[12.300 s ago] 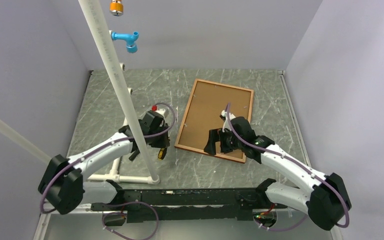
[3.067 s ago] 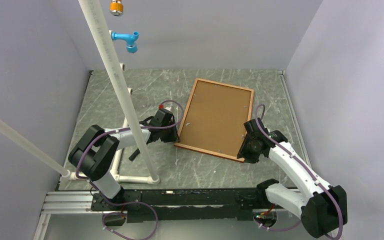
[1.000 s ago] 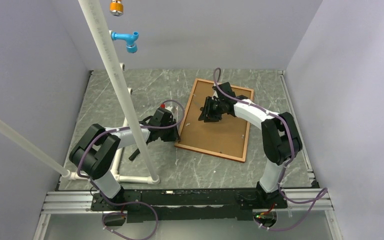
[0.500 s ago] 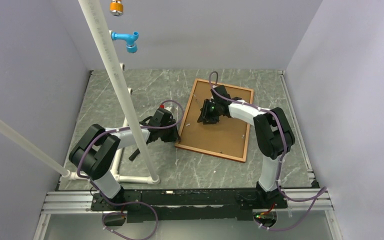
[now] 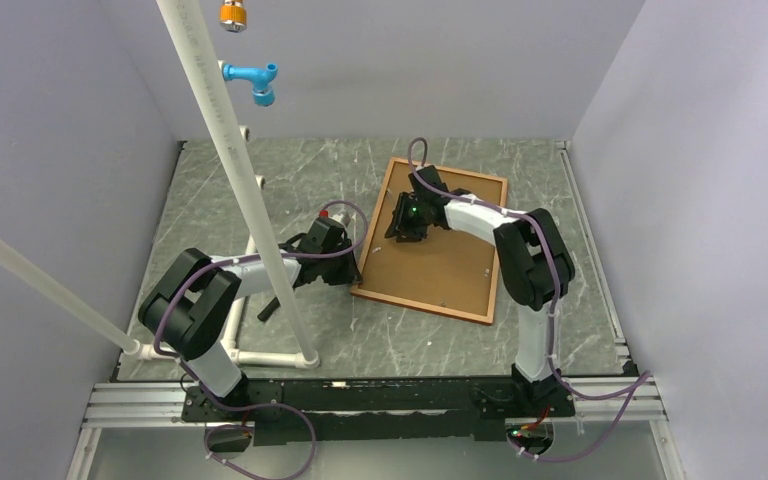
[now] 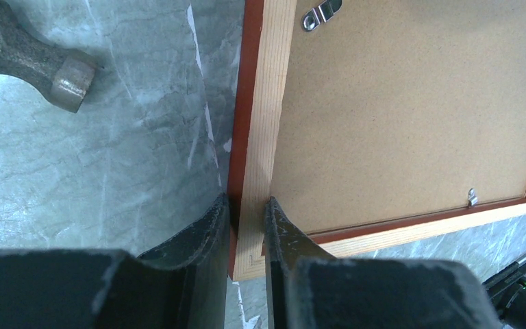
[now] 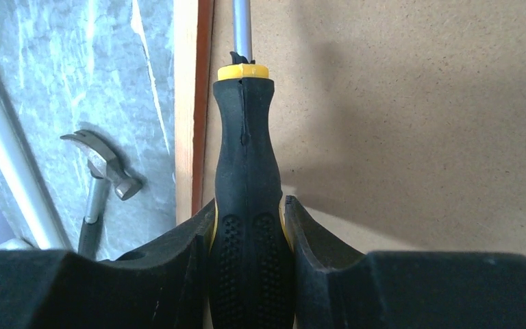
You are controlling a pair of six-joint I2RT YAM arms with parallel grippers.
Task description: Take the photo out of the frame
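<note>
Thin reddish-brown frame (image 6: pixel 255 123) face-down on the grey worktop (image 6: pixel 109 151), stiff brown-backed photo (image 6: pixel 397 116) inside.
Left fingers (image 6: pixel 205 236) pinch its rail; right fingers (image 7: pixel 188 250) clamp a black-and-yellow screwdriver (image 7: pixel 246 171). I'd lift the light board by an edge.

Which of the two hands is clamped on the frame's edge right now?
The left hand: it pinches the frame by its side rail near a corner. The right hand instead holds a black-and-yellow screwdriver over the brown backing.
</note>
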